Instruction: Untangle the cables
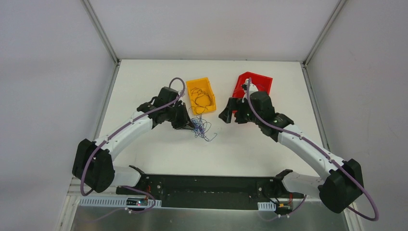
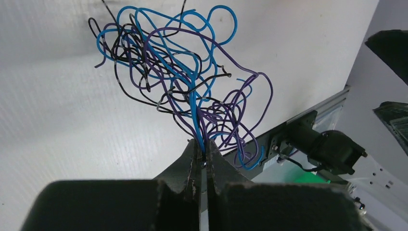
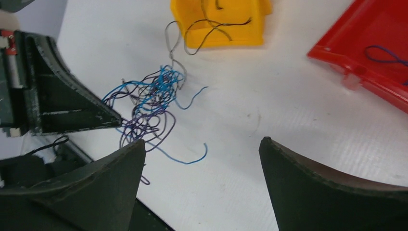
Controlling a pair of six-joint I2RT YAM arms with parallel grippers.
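A tangle of thin blue, black and purple cables (image 1: 202,128) hangs from my left gripper over the white table just below the yellow bin (image 1: 191,88). My left gripper (image 1: 190,126) is shut on strands at the tangle's left edge; in the left wrist view the cables (image 2: 183,77) fan out from my gripper (image 2: 204,148). My right gripper (image 1: 224,115) is open and empty, to the right of the tangle. In the right wrist view its fingers (image 3: 127,161) frame bare table, with the cables (image 3: 151,103) to the upper left.
The yellow bin (image 3: 192,33) holds a few dark wires. A red bin (image 1: 264,81) at the back right holds one purple wire (image 3: 385,55). The black base rail (image 1: 207,185) runs along the table's near edge.
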